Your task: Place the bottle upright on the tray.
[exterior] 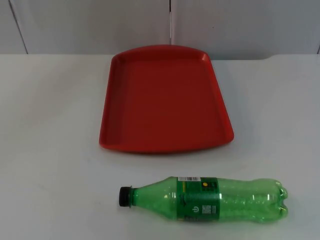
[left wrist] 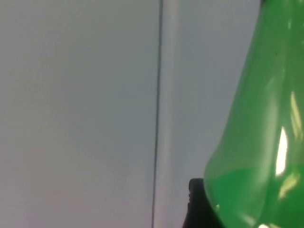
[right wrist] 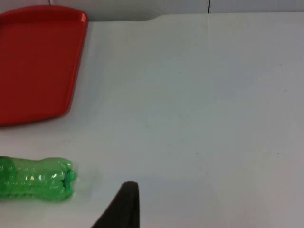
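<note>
A green plastic bottle point(exterior: 210, 199) with a black cap point(exterior: 124, 196) lies on its side on the white table near the front edge, cap to the left. Behind it sits a red tray point(exterior: 165, 100), with nothing on it. In the left wrist view a green bottle body point(left wrist: 259, 142) looms very close beside the left gripper's black fingertip point(left wrist: 194, 204), with the grey wall behind. In the right wrist view the right gripper's fingertip point(right wrist: 124, 204) hangs over bare table, a little right of the bottle's base point(right wrist: 42, 178) and apart from it; the tray's corner point(right wrist: 38, 61) lies beyond.
The grey partition wall point(exterior: 225, 25) closes the table behind the tray. Bare white table point(exterior: 50, 125) stretches on both sides of the tray and between the tray and the bottle.
</note>
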Available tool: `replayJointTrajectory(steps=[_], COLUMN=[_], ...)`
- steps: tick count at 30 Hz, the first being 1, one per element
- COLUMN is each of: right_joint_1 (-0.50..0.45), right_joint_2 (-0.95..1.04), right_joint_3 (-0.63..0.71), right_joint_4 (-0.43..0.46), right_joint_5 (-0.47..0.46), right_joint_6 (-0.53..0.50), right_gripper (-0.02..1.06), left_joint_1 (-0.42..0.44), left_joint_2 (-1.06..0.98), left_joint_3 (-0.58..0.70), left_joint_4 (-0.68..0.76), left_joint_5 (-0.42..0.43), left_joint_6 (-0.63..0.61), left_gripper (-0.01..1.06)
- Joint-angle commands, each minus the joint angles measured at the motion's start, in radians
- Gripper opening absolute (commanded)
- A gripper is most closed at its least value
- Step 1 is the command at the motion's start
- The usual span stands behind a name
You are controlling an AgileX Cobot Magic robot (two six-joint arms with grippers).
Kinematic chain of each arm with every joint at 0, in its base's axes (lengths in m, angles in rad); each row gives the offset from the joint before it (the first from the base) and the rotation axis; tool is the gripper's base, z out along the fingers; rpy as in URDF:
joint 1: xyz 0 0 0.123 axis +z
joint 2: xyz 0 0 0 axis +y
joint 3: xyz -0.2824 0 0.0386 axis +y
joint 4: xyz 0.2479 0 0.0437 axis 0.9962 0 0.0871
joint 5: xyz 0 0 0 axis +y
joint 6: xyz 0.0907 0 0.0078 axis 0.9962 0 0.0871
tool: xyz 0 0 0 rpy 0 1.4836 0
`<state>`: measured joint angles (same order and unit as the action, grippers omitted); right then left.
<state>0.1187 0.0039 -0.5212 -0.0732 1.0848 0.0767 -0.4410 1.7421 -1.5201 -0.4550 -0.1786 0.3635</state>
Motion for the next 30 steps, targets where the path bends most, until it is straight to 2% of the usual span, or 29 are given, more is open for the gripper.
replayJointTrajectory(steps=[1,4,5,7,8,9,10,12,13,14,15,16,17,19,26,30], right_joint_1=[-0.007,-0.007,-0.007,-0.007,-0.007,-0.007,-0.007,-0.007,-0.007,-0.007,-0.007,-0.007,-0.007,-0.007,-0.007,-0.007], right_joint_2=[-0.004,-0.004,-0.004,-0.004,-0.004,-0.004,-0.004,-0.004,-0.004,-0.004,-0.004,-0.004,-0.004,-0.004,-0.004,-0.004], right_joint_3=[0.005,0.005,0.005,0.005,0.005,0.005,0.005,0.005,0.005,0.005,0.005,0.005,0.005,0.005,0.005,0.005], right_joint_4=[0.000,0.000,0.000,0.000,0.000,0.000,0.000,0.000,0.000,0.000,0.000,0.000,0.000,0.000,0.000,0.000], right_joint_5=[-0.007,-0.007,-0.007,-0.007,-0.007,-0.007,-0.007,-0.007,-0.007,-0.007,-0.007,-0.007,-0.007,-0.007,-0.007,-0.007], right_joint_6=[-0.007,-0.007,-0.007,-0.007,-0.007,-0.007,-0.007,-0.007,-0.007,-0.007,-0.007,-0.007,-0.007,-0.007,-0.007,-0.007], right_gripper=[1.05,1.05,1.05,1.05,1.05,1.05,1.05,1.05,1.05,1.05,1.05,1.05,1.05,1.05,1.05,1.05], left_joint_1=[-0.008,-0.008,-0.008,-0.008,-0.006,0.006,0.006,0.033,0.061,0.088,0.088,0.116,0.136,0.161,0.163,0.163], left_joint_2=[0.011,0.033,0.042,0.064,0.073,0.085,0.085,0.104,0.119,0.129,0.129,0.144,0.157,0.181,0.242,0.296], left_joint_3=[-0.001,-0.001,-0.001,-0.001,-0.001,-0.001,-0.001,-0.001,0.001,0.001,0.001,-0.001,-0.001,-0.001,-0.001,-0.001], left_joint_4=[-0.029,0.041,0.142,0.334,0.446,0.581,0.581,0.797,1.015,1.164,1.164,1.264,1.329,1.357,1.353,1.257], left_joint_5=[-0.049,-0.084,-0.082,-0.072,-0.072,-0.078,-0.078,-0.130,-0.223,-0.304,-0.304,-0.407,-0.496,-0.533,-0.514,-0.523], left_joint_6=[-0.009,-0.009,-0.022,-0.128,-0.225,-0.372,-0.372,-0.636,-0.912,-1.081,-1.081,-1.186,-1.240,-1.242,-1.191,-1.000], left_gripper=[0.00,0.00,0.00,0.00,0.00,0.00,0.00,0.00,0.00,0.00,0.00,0.00,0.00,0.00,0.00,0.00])
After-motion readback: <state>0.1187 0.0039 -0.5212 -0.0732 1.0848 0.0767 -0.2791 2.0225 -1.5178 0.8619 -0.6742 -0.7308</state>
